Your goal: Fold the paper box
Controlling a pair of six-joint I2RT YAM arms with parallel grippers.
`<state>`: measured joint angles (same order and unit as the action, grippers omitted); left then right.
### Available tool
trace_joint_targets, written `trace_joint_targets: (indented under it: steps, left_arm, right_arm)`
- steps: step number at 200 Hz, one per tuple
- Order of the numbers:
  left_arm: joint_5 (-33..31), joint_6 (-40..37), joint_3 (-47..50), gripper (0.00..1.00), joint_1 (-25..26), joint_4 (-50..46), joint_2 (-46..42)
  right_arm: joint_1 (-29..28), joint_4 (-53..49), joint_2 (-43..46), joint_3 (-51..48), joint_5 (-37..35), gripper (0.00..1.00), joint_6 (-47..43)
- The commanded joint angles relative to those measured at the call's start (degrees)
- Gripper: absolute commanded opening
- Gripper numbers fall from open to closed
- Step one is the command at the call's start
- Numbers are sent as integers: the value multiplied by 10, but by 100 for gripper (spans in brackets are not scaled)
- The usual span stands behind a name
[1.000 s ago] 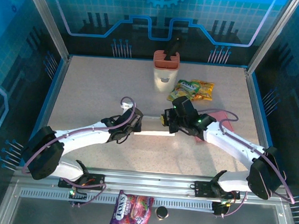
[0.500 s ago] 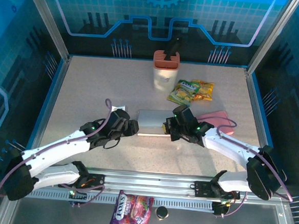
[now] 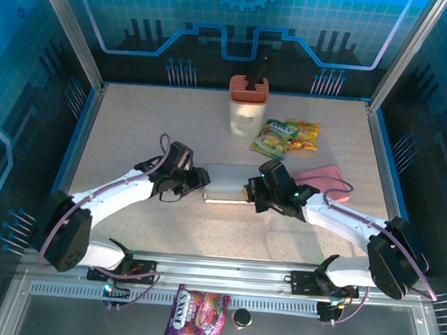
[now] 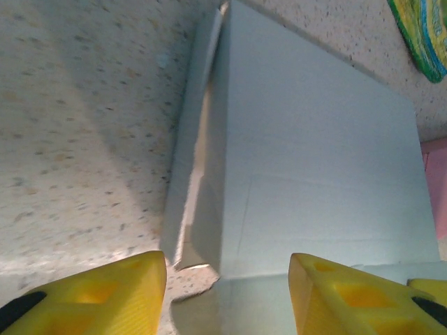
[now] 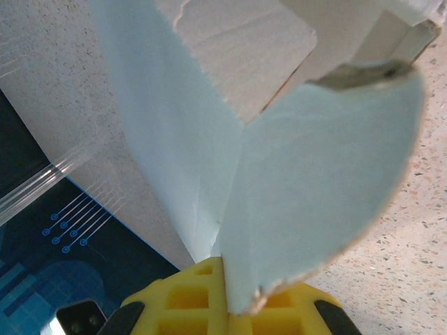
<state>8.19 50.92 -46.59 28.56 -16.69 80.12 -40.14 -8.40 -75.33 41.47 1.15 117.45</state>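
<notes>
The paper box (image 3: 229, 181) is a flat, pale grey-white carton lying mid-table between both arms. My left gripper (image 3: 200, 178) stands open at the box's left end. In the left wrist view its yellow fingers (image 4: 105, 293) straddle the near corner of the box (image 4: 314, 174) without pinching it. My right gripper (image 3: 251, 190) is at the box's right end, shut on a rounded flap of the box (image 5: 321, 188). That flap and a second panel run down into the closed yellow fingertips (image 5: 188, 296).
A white container with a pink top (image 3: 247, 105) stands at the back centre. Green and yellow snack packets (image 3: 285, 135) lie right of it, and a pink pad (image 3: 324, 179) lies beside the right arm. A candy bag (image 3: 197, 313) lies on the front rail.
The box, raised edge-on a second ago, now lies flatter on the table. My left gripper has opened and turned at the box's left end. The right gripper has kept its grip.
</notes>
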Motion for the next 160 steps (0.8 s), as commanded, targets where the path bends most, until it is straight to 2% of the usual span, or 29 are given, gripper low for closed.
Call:
trace_joint_targets:
  steps: [1, 31, 78, 103, 124, 142, 160]
  left_arm:
    - [50, -9, -17, 49, -5, 46, 26]
    - [56, -24, -20, 41, -7, 55, 58]
    - [45, -33, 4, 27, -7, 59, 54]
    - [35, -42, 6, 24, -7, 48, 54]
    - [36, -48, 6, 21, -7, 49, 61]
    - [33, -52, 5, 21, -7, 48, 65]
    - [30, -57, 0, 21, -7, 43, 67]
  right_arm:
    - [-4, -5, 10, -11, 5, 0, 0]
    - [-3, -2, 9, -14, 8, 0, 1]
    - [0, 2, 2, -13, 23, 0, -3]
    - [17, -21, 8, -4, 49, 24, -47]
    - [53, -93, 36, 33, 71, 44, -163]
    - [95, -196, 63, 83, 108, 55, -296]
    - [130, -335, 89, 134, 121, 60, -415]
